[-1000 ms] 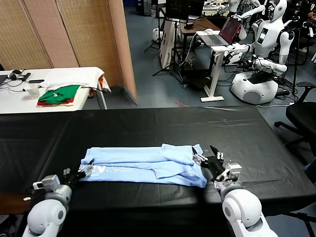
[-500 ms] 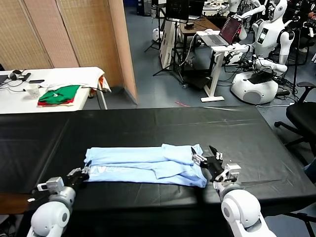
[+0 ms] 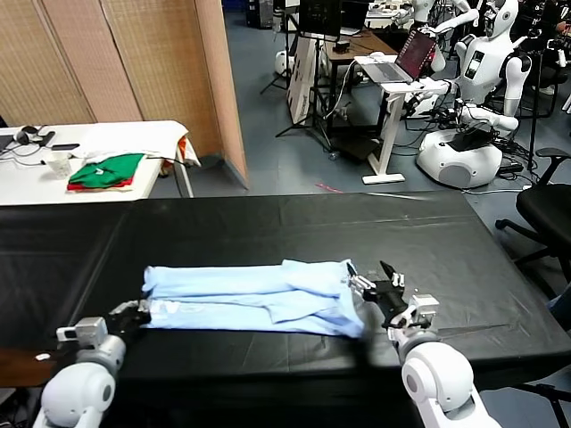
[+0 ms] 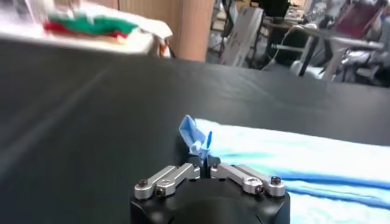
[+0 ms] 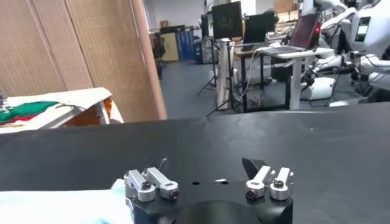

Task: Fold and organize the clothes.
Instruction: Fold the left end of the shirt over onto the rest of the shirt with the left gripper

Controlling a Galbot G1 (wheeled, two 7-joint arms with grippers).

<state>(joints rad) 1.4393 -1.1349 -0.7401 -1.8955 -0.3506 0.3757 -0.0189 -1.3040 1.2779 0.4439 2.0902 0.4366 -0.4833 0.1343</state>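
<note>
Left wrist view: left gripper (image 4: 205, 163) jaws clamped on corner of pale light-blue thin T-shirt (image 3: 254, 296), long axis stretching across black surface (image 3: 268, 223) toward right gripper (image 3: 375, 287), jaws apart at opposite end.

The T-shirt (image 3: 254, 296) lies folded lengthwise across the near part of the table (image 3: 294, 223). The left gripper (image 3: 134, 311) pinches its left end; the right gripper (image 3: 373, 283) sits at its right end. Behind, to the left, garments (image 3: 107, 170) rest on a second table (image 3: 27, 178).
</note>
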